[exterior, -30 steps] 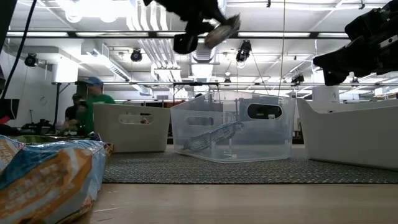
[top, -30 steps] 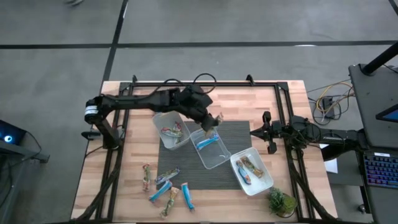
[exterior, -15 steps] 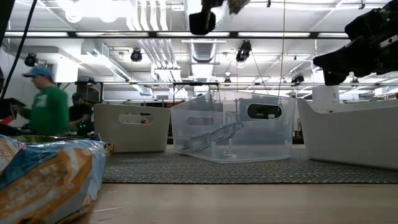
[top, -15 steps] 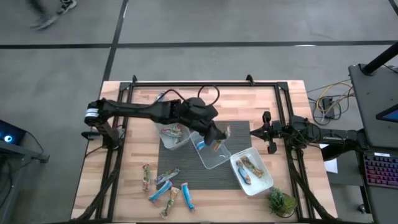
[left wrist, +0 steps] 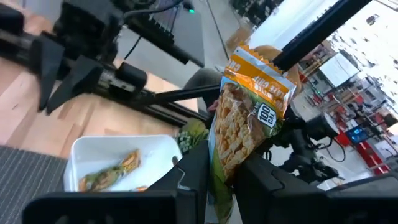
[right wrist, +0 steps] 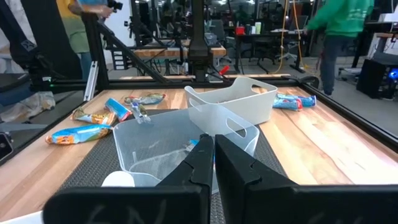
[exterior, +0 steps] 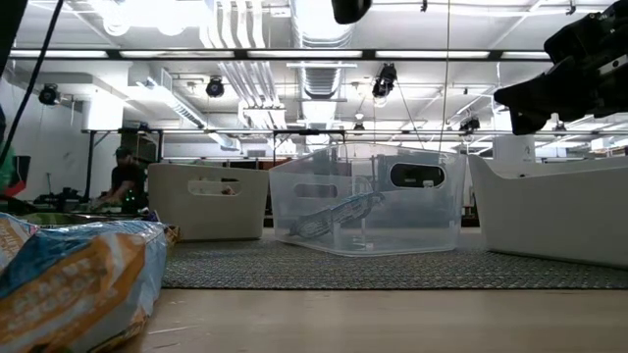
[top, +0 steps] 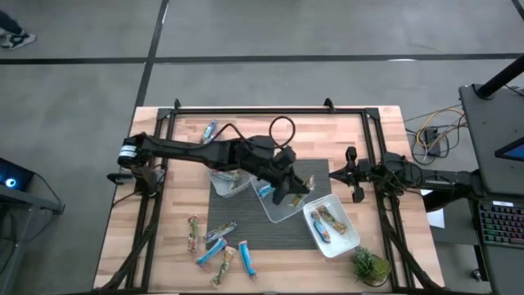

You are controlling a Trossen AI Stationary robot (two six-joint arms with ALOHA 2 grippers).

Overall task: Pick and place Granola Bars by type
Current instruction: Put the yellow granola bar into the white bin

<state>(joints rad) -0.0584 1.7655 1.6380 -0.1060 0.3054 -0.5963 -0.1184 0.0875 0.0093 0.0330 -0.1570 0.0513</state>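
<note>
My left gripper (top: 296,187) hangs over the near right corner of the middle clear tub (top: 278,205), shut on a tan granola bar (left wrist: 249,118) with orange and green print. Nearer and to its right stands the right tub (left wrist: 118,146) with two bars (top: 326,221) inside. The middle tub holds a blue bar (top: 266,190), and the left tub (top: 228,176) holds other bars. Several loose bars (top: 217,246) lie on the near left of the table. My right gripper (top: 350,172) waits shut at the right edge. My left gripper pinches the tan bar's lower end (left wrist: 221,177) between its two fingers. The fingers point almost level toward the table's right, along the bar. The rest of the bar sticks out past the fingertips, lifted clear above the tubs.
A dark mat (top: 246,229) lies under the tubs. A small green plant (top: 370,266) stands at the near right corner. Two bars lie at the far left of the table. A black frame (top: 377,139) runs around the table. People move in the room behind.
My left gripper has carried the tan bar up and toward the table's right and near edges, from over the far edge of the middle tub toward the right tub. It has tipped closer to level and stayed shut on the bar. In the low view it has risen out of the top.
</note>
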